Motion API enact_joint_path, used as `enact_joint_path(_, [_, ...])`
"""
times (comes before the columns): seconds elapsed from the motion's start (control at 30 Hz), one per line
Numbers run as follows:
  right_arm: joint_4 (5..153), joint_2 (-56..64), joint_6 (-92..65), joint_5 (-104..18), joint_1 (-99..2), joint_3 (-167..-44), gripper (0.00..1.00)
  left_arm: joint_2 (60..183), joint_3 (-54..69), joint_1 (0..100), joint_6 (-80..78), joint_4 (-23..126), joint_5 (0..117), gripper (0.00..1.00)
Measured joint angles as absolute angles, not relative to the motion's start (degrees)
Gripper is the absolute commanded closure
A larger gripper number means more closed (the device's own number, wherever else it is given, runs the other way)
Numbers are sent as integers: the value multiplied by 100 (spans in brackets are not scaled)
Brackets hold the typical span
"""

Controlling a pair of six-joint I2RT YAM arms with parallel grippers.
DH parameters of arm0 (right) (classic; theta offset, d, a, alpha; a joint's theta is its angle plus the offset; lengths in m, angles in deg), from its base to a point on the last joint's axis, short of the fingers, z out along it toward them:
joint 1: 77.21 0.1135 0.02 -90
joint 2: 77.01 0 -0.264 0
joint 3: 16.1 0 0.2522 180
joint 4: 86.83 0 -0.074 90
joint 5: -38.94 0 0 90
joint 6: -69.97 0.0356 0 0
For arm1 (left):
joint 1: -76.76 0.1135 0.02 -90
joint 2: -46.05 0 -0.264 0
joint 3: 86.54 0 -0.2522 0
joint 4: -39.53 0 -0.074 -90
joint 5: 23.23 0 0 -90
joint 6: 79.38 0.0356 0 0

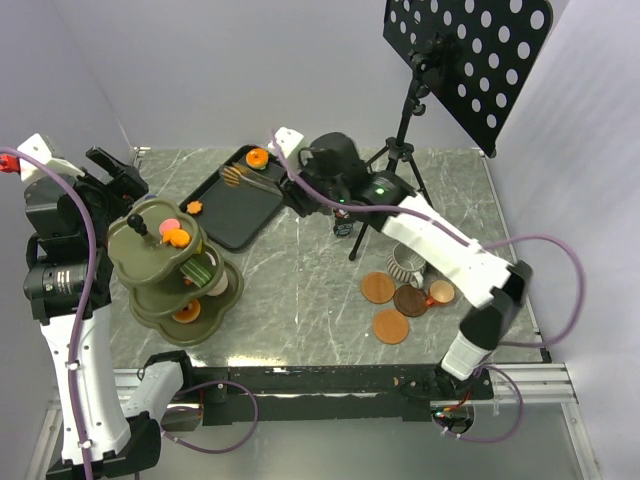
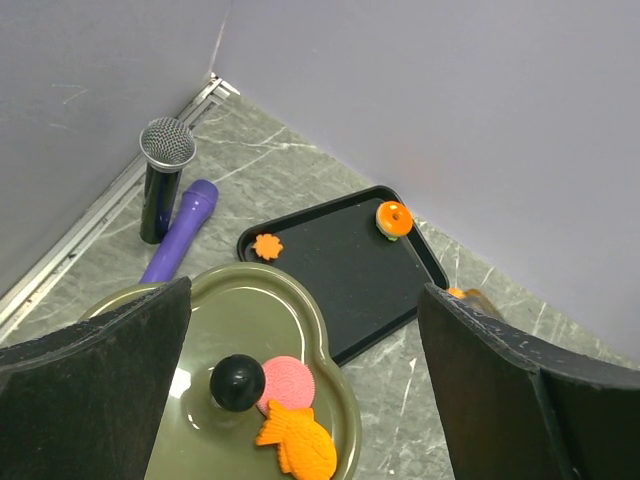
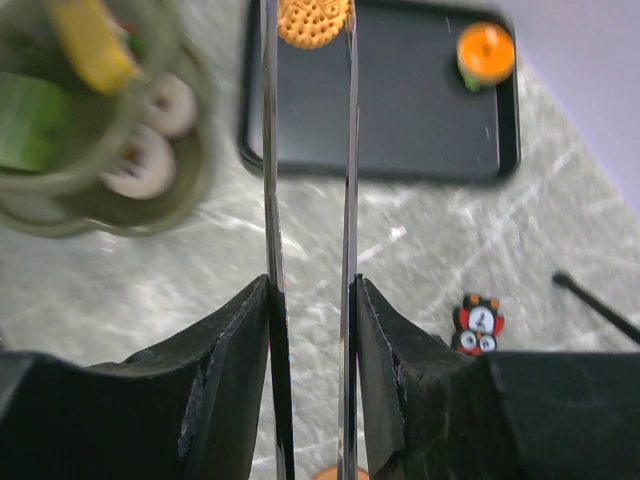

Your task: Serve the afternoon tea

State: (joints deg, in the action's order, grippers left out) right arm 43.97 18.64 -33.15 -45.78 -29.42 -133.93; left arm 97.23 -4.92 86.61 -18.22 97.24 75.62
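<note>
At the 12 o'clock edge of the right wrist view, a round orange waffle pastry (image 3: 312,22) is pinched between the tips of thin metal tongs (image 3: 270,180), over the black tray (image 3: 420,120). The tongs are clenched by the right pincer (image 3: 312,300), straight back at 6 o'clock. The green tiered stand (image 3: 60,205) lies at 9 o'clock from the pastry.

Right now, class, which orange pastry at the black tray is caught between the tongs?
The round lattice-patterned biscuit, pinched between the tongs; the donut and flower-shaped pastry lie free.
</note>
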Motion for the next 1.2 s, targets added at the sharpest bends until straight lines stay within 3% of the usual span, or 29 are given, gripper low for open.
enact_joint_path(0.3, [4537, 1237, -3726, -4126, -2245, -13367, 61, 9793, -575, 8661, -1901, 9719, 7564, 0])
enact_joint_path(0.8, [4499, 2000, -4633, -4183, -1443, -13850, 60, 9745, -621, 8661, -1903, 9721, 7566, 0])
enact_joint_path(1.2, [4421, 2063, -5061, -4462, -1259, -14029, 39, 9708, -621, 8661, -1903, 9724, 7566, 0])
